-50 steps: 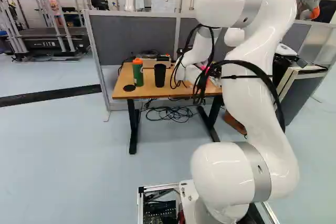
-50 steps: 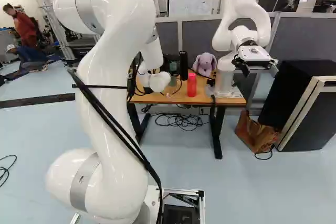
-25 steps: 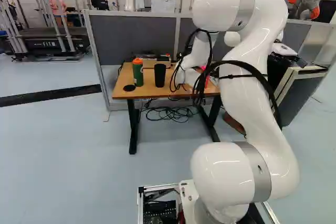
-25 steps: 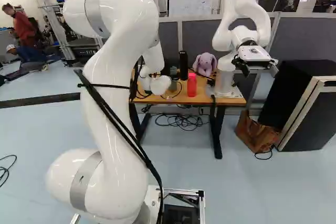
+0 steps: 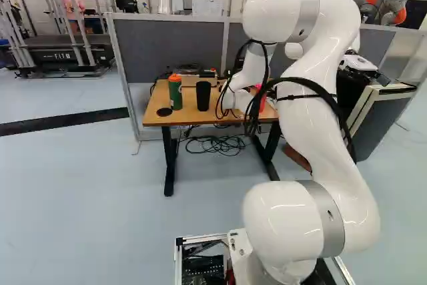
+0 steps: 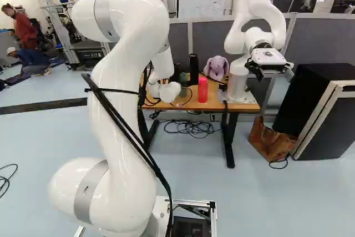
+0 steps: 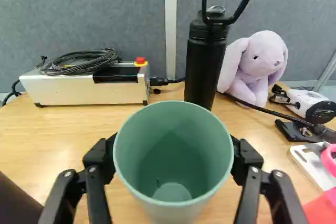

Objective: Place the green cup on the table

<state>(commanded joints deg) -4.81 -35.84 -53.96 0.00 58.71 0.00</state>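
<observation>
In the wrist view the pale green cup (image 7: 173, 153) stands between the two black fingers of my gripper (image 7: 173, 169), its mouth tilted towards the camera. The fingers are spread on either side of it, with slivers of wood showing below its rim; their pads are hidden behind the cup. Its base is out of sight, so I cannot tell whether it touches the wooden table (image 5: 190, 118). My arm's end hides the gripper in both base views.
A black bottle (image 7: 205, 61) stands just beyond the cup. Behind are a control box (image 7: 84, 85) and a purple plush rabbit (image 7: 257, 66). A pink bottle (image 6: 202, 90), a green flask (image 5: 175, 93) and a black tumbler (image 5: 203, 96) share the table with another robot (image 6: 237, 84).
My arm has bent slightly lower at its upper joint, and its end has sunk a little towards the tabletop. The base has stayed put.
</observation>
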